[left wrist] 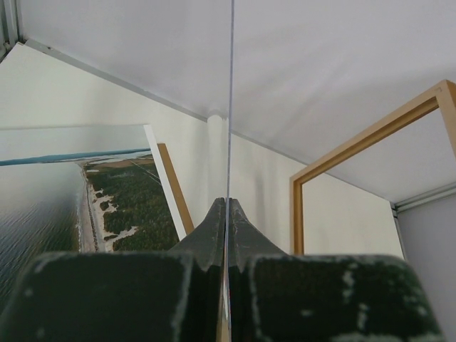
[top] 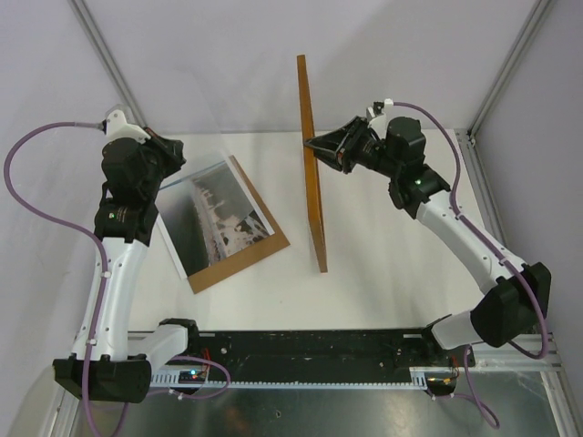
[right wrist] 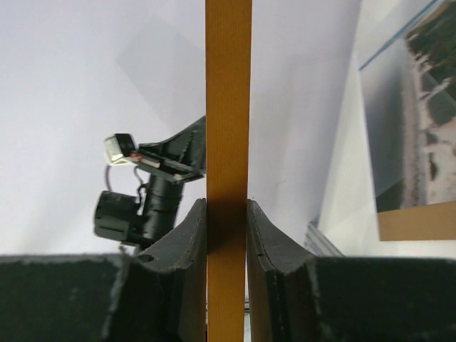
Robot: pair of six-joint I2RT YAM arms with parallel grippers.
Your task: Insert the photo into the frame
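Note:
The photo (top: 214,218), an aerial coastline print, lies flat on a brown backing board (top: 264,250) at centre-left of the table. My left gripper (top: 171,160) is at the photo's far-left corner, shut on a thin clear sheet (left wrist: 229,107) seen edge-on; the photo (left wrist: 121,206) lies to its right. The frame (top: 312,173) stands upright on its edge mid-table, seen edge-on from above. My right gripper (top: 317,148) is shut on its upper rail (right wrist: 228,107), one finger on each side. The frame's pale wood back (left wrist: 296,214) shows in the left wrist view.
White walls close in the back and both sides, with aluminium posts (top: 105,55) at the corners. A black rail (top: 310,350) runs along the near edge between the arm bases. The left arm's wrist (right wrist: 142,199) shows beyond the frame.

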